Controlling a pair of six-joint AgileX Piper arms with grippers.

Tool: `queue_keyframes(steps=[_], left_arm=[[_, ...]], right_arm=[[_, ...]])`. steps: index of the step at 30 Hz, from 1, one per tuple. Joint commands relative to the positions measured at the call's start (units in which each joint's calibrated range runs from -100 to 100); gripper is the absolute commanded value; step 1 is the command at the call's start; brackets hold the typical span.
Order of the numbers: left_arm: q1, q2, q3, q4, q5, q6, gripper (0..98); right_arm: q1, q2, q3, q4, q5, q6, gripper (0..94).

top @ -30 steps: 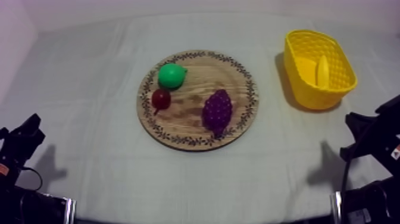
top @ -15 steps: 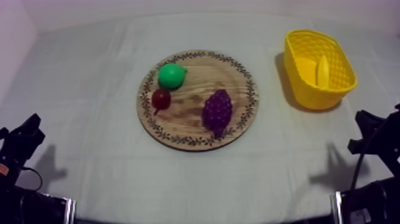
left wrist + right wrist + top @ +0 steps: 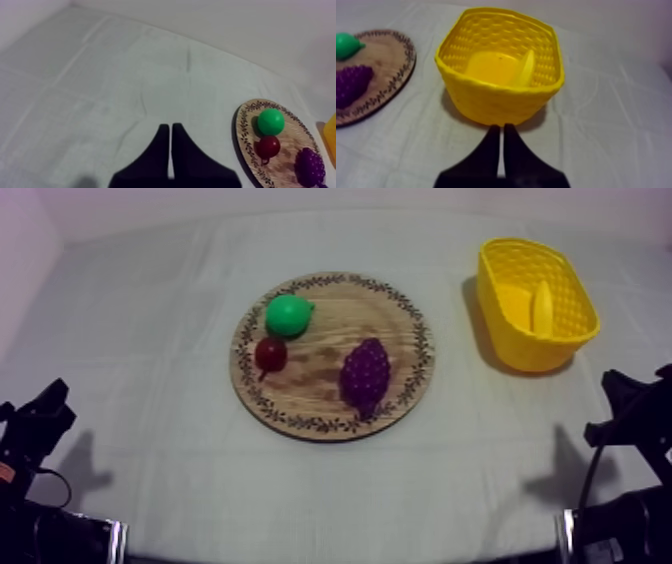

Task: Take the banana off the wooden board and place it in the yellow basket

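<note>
**Banana** [image 3: 541,306]: inside the yellow basket [image 3: 510,348], propped on end, at the right of the worktop [image 3: 150,338]. It is not on the wooden board [image 3: 330,313].

**Wooden board:** mid-worktop, carrying a pear [image 3: 288,315], a small red fruit [image 3: 270,353] and a bunch of grapes [image 3: 366,374].

**Left pincer** [image 3: 168,127]: low at its own side, well apart from the board. Its fingers lie together as a narrow wedge, holding nothing.

**Right pincer** [image 3: 502,127]: near the basket's front wall, pointing at it. Its fingers are pressed together, holding nothing.

**Status (my judgement):** the task looks done.

**Risks:**
- A forward drift of the right arm could shove or tip the light basket, and the upright banana could then fall over or spill out.
- A fresh reach to the board would find no banana and might take hold of the wrong fruit.
- A knock to the board could send the round pear rolling off.
</note>
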Motion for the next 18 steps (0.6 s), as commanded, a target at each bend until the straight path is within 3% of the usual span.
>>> queue_keyframes(steps=[1, 18], left_arm=[[0.0, 0.0, 0.0, 0.02, 0.0, 0.0, 0.1], [0.0, 0.0, 0.0, 0.02, 0.0, 0.0, 0.1]], right_arm=[[0.0, -0.1, 0.1, 0.0, -0.1, 2.3, 0.3], [0.0, -0.1, 0.1, 0.0, -0.1, 1.4, 0.3]])
